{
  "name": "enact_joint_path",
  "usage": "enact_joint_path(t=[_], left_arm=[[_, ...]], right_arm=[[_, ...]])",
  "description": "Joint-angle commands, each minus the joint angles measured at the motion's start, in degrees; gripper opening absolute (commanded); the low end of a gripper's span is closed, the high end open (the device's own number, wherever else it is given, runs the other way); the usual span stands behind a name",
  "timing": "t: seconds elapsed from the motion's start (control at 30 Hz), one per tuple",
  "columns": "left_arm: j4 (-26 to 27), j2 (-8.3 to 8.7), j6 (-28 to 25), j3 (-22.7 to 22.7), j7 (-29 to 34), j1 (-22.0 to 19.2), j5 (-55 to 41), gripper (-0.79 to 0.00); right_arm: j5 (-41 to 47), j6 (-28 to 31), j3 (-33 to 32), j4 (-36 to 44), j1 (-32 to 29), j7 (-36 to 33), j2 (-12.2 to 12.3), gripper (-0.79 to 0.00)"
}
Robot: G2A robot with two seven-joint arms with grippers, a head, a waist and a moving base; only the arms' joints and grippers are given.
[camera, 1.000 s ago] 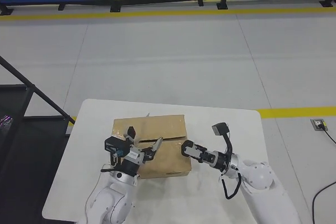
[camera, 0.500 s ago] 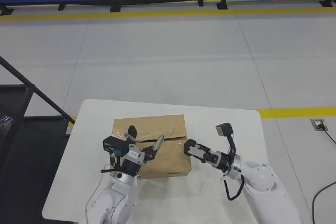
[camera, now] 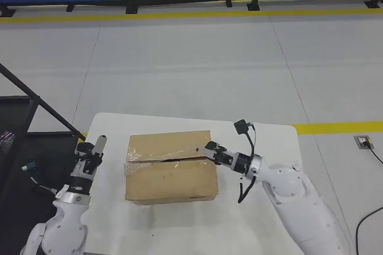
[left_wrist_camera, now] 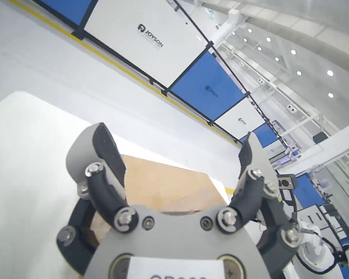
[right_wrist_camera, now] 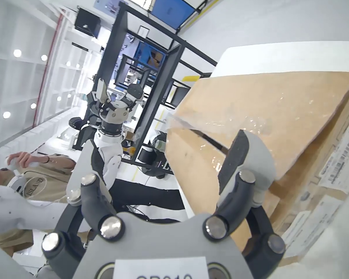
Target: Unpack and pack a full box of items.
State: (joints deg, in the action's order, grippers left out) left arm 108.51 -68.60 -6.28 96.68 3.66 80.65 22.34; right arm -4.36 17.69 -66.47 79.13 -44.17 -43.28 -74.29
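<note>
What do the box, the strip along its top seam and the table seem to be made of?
The box looks like brown cardboard with a matte finish, judging by its dull brown faces and folded flaps. The strip is probably clear plastic tape: it is glossy and wrinkled, and the brown shows through. The table has a smooth white top; whether it is laminate or painted board, I cannot tell.

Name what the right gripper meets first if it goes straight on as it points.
The right gripper likely meets the cardboard box at its top near the taped seam, though it may skim over.
</note>
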Motion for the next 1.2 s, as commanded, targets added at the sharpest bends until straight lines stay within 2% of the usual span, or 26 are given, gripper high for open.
enact_joint_path(t=[0.0, 0.1, 0.3, 0.43, 0.57, 0.67, 0.93, 1.17], left_arm=[[-1.55, 0.12, -1.45, 1.82, 1.03, 1.07, -1.69, 0.000], [-3.14, 0.14, -2.96, 3.15, 1.06, 2.39, -3.50, 0.000], [-4.33, 0.15, -4.46, 4.55, 2.20, 3.64, -6.30, 0.000], [-4.95, 0.15, -4.82, 4.68, 2.31, 3.71, -6.20, 0.000], [-4.90, 0.14, -4.92, 4.85, 2.37, 3.81, -6.23, 0.000], [-4.95, 0.12, -5.07, 5.06, 2.35, 3.92, -6.40, 0.000], [-5.80, 0.11, -4.94, 4.68, 2.76, 3.44, -5.72, 0.000], [-5.48, 0.06, -4.91, 3.98, 2.79, 3.24, -4.65, 0.000]], right_arm=[[-3.72, -0.75, 1.64, -2.00, 2.89, -0.12, -0.28, 0.000], [-7.70, -1.81, 4.02, -5.78, 6.92, 1.64, -0.86, 0.000], [-7.38, 3.24, 8.39, -13.77, 12.92, 0.94, -2.29, 0.000], [-7.72, 5.81, 10.51, -17.97, 15.62, 2.85, -3.22, 0.000], [-10.18, 4.51, 12.73, -21.04, 17.94, 3.18, -4.00, 0.000], [-9.28, 4.46, 13.88, -22.63, 19.03, 1.72, -4.54, 0.000], [-4.59, 9.88, 13.14, -23.92, 19.10, -3.93, -4.43, 0.000], [-9.99, 11.10, 10.19, -19.95, 15.95, -1.57, -2.77, 0.000]])
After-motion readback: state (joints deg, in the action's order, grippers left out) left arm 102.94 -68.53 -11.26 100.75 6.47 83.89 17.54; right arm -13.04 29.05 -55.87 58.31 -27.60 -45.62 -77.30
